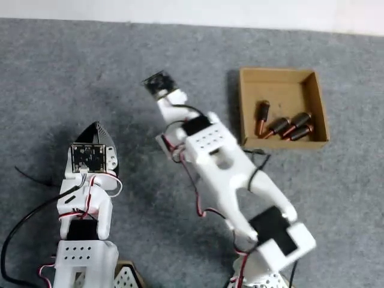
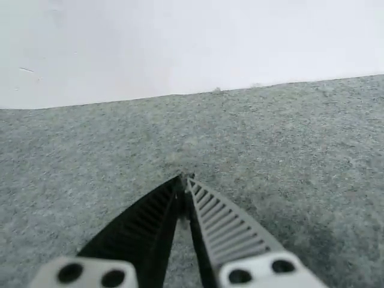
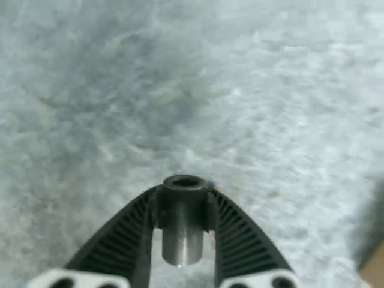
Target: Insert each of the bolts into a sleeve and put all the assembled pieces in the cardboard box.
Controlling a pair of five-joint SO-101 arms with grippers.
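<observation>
Grey felt covers my table (image 1: pixel 60 72); my right tool (image 3: pixel 184 191) pinches a sleeve (image 3: pixel 182 240) (dark open end at the tips), my left tool (image 2: pixel 183 179) sits pressed together, and four assembled pieces (image 1: pixel 282 126) lie in the cardboard box (image 1: pixel 243 108).

The pieces (image 1: pixel 277 126) in the cardboard box (image 1: pixel 282 90) (four, it seems) are too small to tell bolt from sleeve.
</observation>
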